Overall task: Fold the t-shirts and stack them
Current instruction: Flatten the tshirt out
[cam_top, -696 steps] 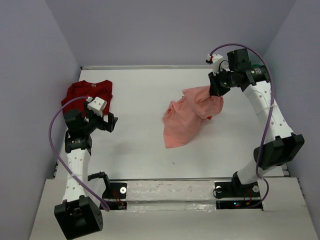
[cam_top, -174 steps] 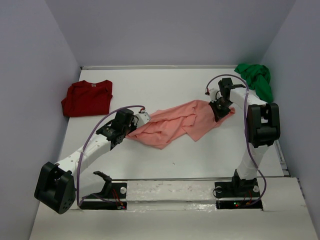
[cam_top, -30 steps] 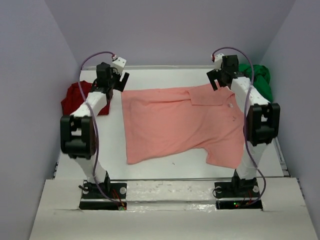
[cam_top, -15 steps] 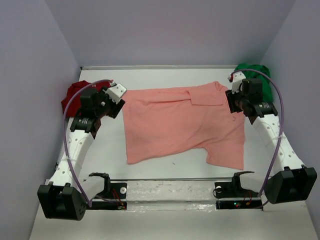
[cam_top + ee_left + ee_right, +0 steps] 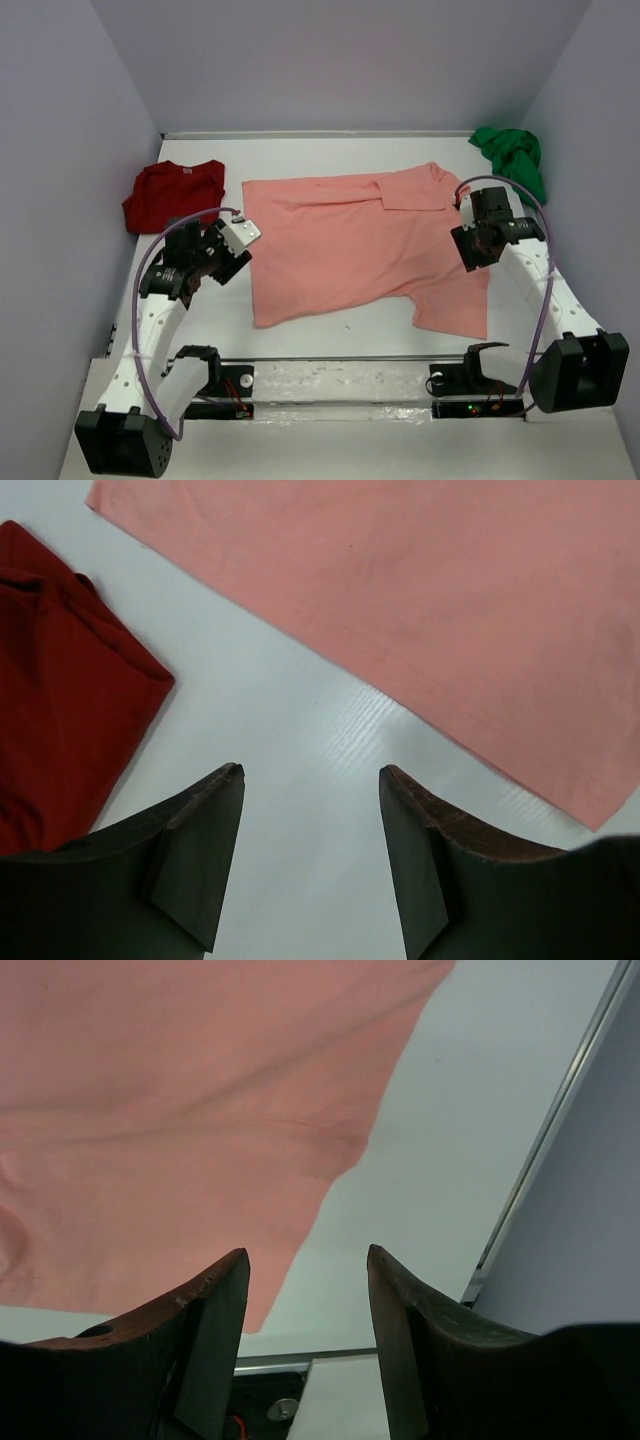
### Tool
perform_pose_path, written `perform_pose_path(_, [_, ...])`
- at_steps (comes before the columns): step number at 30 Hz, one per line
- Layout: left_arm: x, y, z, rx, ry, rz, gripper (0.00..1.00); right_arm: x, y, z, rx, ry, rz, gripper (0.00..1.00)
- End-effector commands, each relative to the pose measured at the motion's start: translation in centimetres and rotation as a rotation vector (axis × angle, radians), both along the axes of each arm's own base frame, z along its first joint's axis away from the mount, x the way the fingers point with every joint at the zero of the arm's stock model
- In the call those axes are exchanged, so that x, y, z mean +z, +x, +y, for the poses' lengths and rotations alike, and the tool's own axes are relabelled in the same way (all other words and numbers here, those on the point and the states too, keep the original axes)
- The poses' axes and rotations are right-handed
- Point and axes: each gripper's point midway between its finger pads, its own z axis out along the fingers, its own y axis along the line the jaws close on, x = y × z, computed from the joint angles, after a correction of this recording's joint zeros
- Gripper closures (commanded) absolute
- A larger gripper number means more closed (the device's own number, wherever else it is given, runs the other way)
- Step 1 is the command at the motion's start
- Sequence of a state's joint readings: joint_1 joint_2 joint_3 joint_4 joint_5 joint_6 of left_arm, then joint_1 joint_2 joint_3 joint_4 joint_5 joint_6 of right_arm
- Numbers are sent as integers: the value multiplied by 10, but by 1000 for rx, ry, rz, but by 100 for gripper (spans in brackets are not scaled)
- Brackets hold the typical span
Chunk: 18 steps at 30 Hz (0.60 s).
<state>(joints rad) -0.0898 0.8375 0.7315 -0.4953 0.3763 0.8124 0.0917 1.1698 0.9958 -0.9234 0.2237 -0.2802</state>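
The pink shirt (image 5: 350, 245) lies flat, its long way left to right. The left end effector (image 5: 310, 772) and right end effector (image 5: 308, 1250) are spread, holding nothing.

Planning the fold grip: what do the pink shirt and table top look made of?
Pink shirt: soft matte cloth, probably cotton knit; it lies limp with shallow creases. Table top: smooth white sheet, perhaps plastic or laminate; faint sheen and fine ribbing.
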Motion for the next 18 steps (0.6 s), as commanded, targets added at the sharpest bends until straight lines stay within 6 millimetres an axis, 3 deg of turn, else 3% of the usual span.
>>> perform_pose_path(1, [-16, -7, -3, -43, 14, 33, 32, -12, -16, -23, -55, -123, 77, 44])
perform_pose_path(12, [-34, 11, -22, -111, -51, 112, 33, -46, 19, -23, -183, -59, 187, 50])
perform_pose_path(18, [-32, 14, -27, -136, -66, 116, 35, -57, 45, -44, -296, -25, 211, 53])
